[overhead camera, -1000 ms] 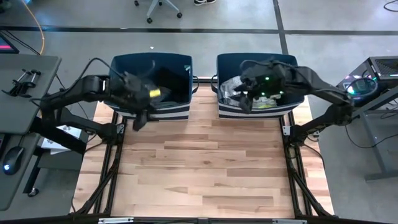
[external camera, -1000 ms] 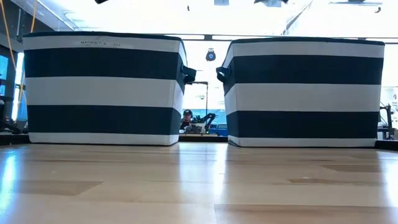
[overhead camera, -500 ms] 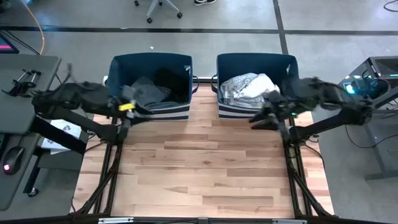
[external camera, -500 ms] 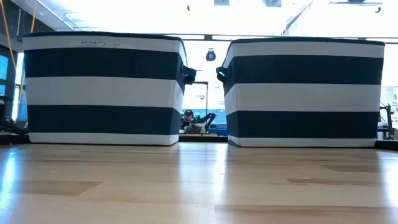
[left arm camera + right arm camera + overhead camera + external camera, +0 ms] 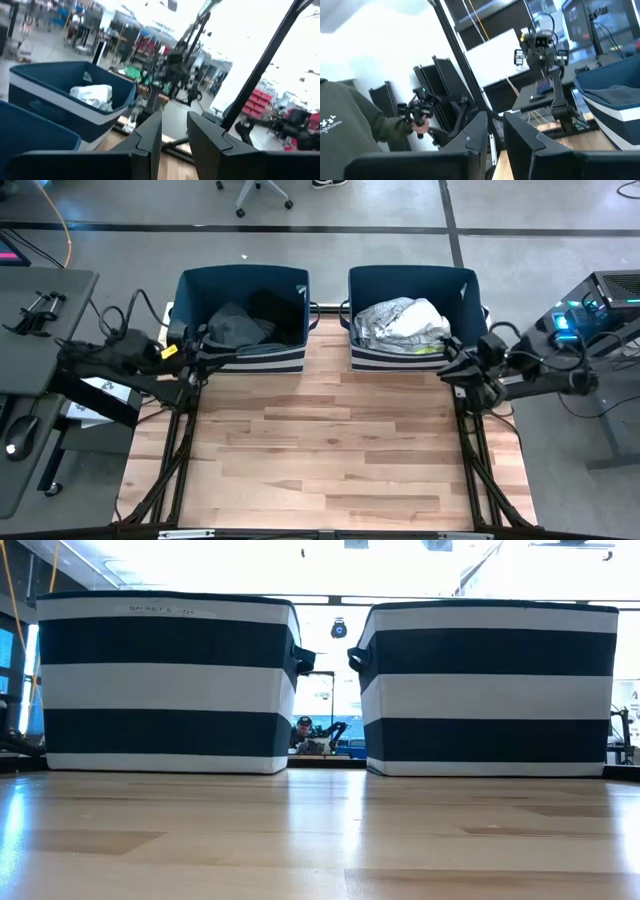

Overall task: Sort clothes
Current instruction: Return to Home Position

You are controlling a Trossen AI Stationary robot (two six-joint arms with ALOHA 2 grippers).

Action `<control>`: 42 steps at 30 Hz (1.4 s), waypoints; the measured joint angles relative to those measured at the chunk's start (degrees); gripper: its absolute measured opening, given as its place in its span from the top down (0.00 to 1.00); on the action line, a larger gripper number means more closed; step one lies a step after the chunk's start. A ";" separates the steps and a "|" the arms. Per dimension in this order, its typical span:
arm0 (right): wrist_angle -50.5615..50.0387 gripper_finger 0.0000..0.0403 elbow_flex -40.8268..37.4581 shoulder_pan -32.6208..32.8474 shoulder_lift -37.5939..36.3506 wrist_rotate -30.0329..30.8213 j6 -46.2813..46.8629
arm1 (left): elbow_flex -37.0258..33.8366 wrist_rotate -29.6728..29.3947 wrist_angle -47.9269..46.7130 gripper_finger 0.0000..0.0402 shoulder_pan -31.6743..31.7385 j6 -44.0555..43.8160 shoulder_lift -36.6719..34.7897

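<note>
The clothes lie in two navy-and-white striped bins at the table's far edge. Dark grey and black garments point(image 5: 243, 323) fill the left bin point(image 5: 190, 290). White and light grey patterned garments point(image 5: 402, 322) fill the right bin point(image 5: 365, 280). My left gripper point(image 5: 200, 352) is at the table's left edge, beside the left bin's near left corner, shut and empty; its fingers point(image 5: 150, 137) show only a narrow slit. My right gripper point(image 5: 447, 368) is at the table's right edge, by the right bin's near right corner, shut and empty point(image 5: 495, 132).
The wooden tabletop point(image 5: 320, 450) stretches in front of both bins, which stand side by side in the low view point(image 5: 165, 680) point(image 5: 490, 685). A person in a green top point(image 5: 350, 125) stands beyond the table's near side. Desks with equipment flank the table.
Both arms have drawn back from above the bins. My left gripper has gone toward the table's left edge, my right gripper toward the right and near edge, and both have risen higher. The garments in both bins now show uncovered.
</note>
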 joint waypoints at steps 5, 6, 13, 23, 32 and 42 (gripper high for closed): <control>9.43 0.91 -11.56 0.00 -8.21 1.04 1.10 | -6.95 -0.07 3.68 0.81 0.00 0.04 -1.59; 11.23 0.92 -13.68 0.00 -9.79 1.02 1.54 | -7.72 -0.08 2.93 0.81 0.00 -0.19 -1.63; 18.39 0.99 -26.18 0.00 -19.23 7.44 0.19 | -11.80 -0.07 0.81 0.80 0.00 -0.24 -0.99; 15.04 1.00 -37.46 0.00 -21.58 5.73 -5.36 | -14.09 0.06 -2.17 0.80 0.00 -1.32 1.50; 7.65 1.00 -40.69 0.02 -18.08 8.48 -9.00 | -14.74 -0.36 -3.34 0.80 -0.01 1.71 3.00; 7.64 1.00 -40.69 0.02 -17.77 13.57 -13.89 | -21.59 0.82 6.54 0.80 0.00 14.68 -1.94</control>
